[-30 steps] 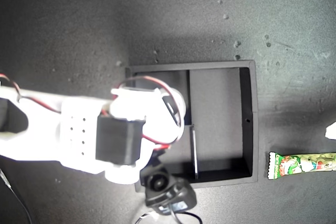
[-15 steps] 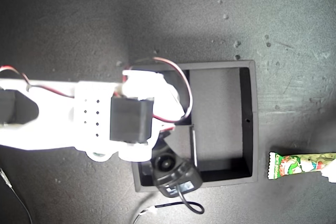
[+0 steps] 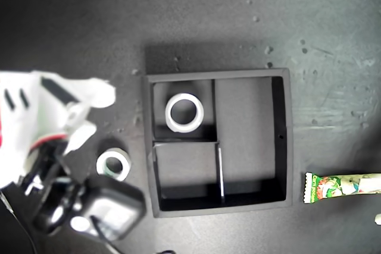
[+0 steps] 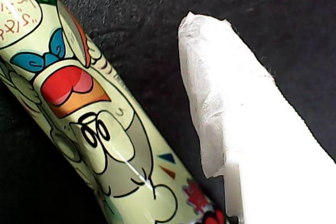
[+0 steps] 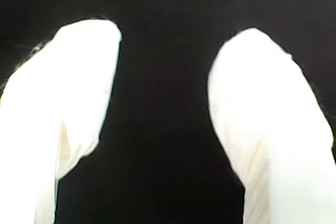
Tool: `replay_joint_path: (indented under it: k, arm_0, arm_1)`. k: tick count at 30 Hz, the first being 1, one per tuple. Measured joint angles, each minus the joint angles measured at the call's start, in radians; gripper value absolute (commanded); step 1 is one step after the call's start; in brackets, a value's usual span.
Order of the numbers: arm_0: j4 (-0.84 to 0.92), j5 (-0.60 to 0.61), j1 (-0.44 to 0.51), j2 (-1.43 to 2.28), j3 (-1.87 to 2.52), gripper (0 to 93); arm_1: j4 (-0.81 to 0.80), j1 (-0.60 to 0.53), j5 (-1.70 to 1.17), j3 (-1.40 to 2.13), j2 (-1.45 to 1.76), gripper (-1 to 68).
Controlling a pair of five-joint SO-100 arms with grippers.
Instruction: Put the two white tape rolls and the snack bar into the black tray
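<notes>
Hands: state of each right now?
First hand: only one finger shows, beside the snack bar; open or shut cannot be told.
Second hand: open, holding nothing.

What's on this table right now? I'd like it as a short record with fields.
Tray: black tray, three compartments, on a dark table
In tray: one white tape roll, in a small compartment
Outside tray: second tape roll, greenish core, off the tray's side at the exterior view's left
Snack bar: snack bar, on the table at the exterior view's right
First gripper: my first gripper's finger is beside the snack bar, not gripping it
Second gripper: my second gripper is open and empty
</notes>
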Motion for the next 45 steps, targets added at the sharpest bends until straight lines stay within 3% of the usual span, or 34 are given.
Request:
replay_joint_path:
  k: [5, 11, 18, 22, 23, 25, 30, 31, 34, 36, 45]
  arm_0:
    - [-0.155, -0.075, 0.166, 0.008, 0.21, 17.0]
    - [-0.313, -0.127, 0.299, -0.054, 0.321, 17.1]
    - [-0.382, -0.133, 0.344, -0.114, 0.324, 16.8]
    - [-0.391, -0.133, 0.364, -0.118, 0.324, 16.8]
    - [-0.396, -0.133, 0.364, -0.118, 0.324, 16.8]
    - [-0.403, -0.133, 0.359, -0.126, 0.324, 16.8]
    - [-0.42, -0.14, 0.37, -0.143, 0.324, 16.7]
    - [-0.423, -0.141, 0.376, -0.147, 0.324, 16.6]
    - [-0.428, -0.147, 0.396, -0.155, 0.324, 16.5]
    - [-0.428, -0.15, 0.402, -0.155, 0.322, 16.5]
    - [-0.431, -0.158, 0.42, -0.155, 0.322, 16.0]
  arm_1:
    - [-0.075, 0.072, 0.005, 0.087, -0.017, 26.2]
    - [-0.209, 0.063, 0.02, 0.216, -0.017, 23.9]
    - [-0.27, 0.061, 0.037, 0.268, -0.018, 22.9]
    - [-0.293, 0.043, 0.06, 0.293, -0.018, 15.7]
    - [-0.302, 0.037, 0.066, 0.307, -0.018, 8.3]
    - [-0.31, 0.035, 0.074, 0.321, -0.018, 1.2]
    - [-0.314, 0.029, 0.107, 0.337, -0.018, -0.1]
    - [-0.314, 0.028, 0.112, 0.339, -0.018, 1.3]
    - [-0.314, 0.028, 0.129, 0.339, -0.018, 23.7]
    - [-0.31, 0.026, 0.127, 0.336, -0.018, 32.4]
    - [-0.284, 0.017, 0.08, 0.293, -0.02, 34.7]
